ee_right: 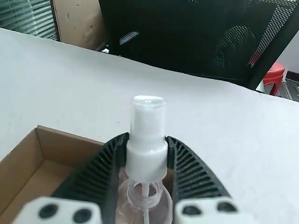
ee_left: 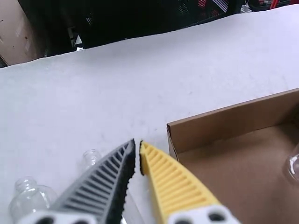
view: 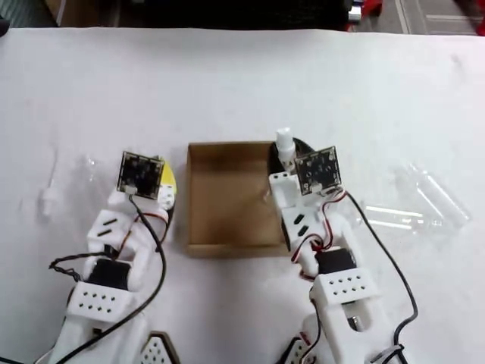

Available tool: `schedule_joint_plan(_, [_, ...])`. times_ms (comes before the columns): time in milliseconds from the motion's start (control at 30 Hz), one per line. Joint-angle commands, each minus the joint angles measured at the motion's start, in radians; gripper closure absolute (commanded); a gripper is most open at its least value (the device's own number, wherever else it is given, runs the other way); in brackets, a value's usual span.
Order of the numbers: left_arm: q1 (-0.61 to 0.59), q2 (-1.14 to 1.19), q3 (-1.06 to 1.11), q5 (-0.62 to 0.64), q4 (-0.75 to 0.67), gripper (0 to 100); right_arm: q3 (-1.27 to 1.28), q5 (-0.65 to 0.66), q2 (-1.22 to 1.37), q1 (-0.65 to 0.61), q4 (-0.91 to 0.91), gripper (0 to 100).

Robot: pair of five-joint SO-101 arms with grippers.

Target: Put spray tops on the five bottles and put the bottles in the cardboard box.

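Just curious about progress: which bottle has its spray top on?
The capped bottle held by the right end effector; the bare bottles near the left end effector lack tops.

left arm (view: 102, 296), right arm (view: 345, 292) — white shells, black-and-red cables | left gripper (ee_left: 137, 145) grey-and-yellow, ribbed | right gripper (ee_right: 145, 142) black, ribbed

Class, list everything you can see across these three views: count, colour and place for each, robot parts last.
Cardboard box: one, brown, mid-table between the arms.
Capped bottle: one, clear with white spray top, in the right gripper at the box's far right corner.
Uncapped bottles: two, clear, lying beside the left gripper.
Other lying bottles: apparently two, clear, table's right side.
Loose spray top: apparently one, white, far left.
Table: one, white.
Left gripper: grey and yellow, shut, left of box.
Right gripper: black, shut on the capped bottle.
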Motion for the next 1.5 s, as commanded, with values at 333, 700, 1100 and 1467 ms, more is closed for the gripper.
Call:
schedule_joint_plan(333, [0.015, -0.025, -0.015, -0.009, -0.026, 97, -0.015, -0.005, -0.027, 0.005, -0.018, 82.6])
schedule_joint_plan(700, [0.015, -0.025, -0.017, -0.009, -0.026, 97, -0.044, -0.005, -0.228, 0.012, 0.148, 82.5])
schedule_joint_plan(1100, [0.015, -0.025, -0.017, -0.009, -0.026, 97, -0.124, -0.008, -0.668, 0.05, 0.671, 77.6])
schedule_joint_plan(1467, [0.015, -0.025, -0.015, -0.009, -0.021, 98, 0.008, -0.064, -0.653, 0.041, 0.828, 77.2])
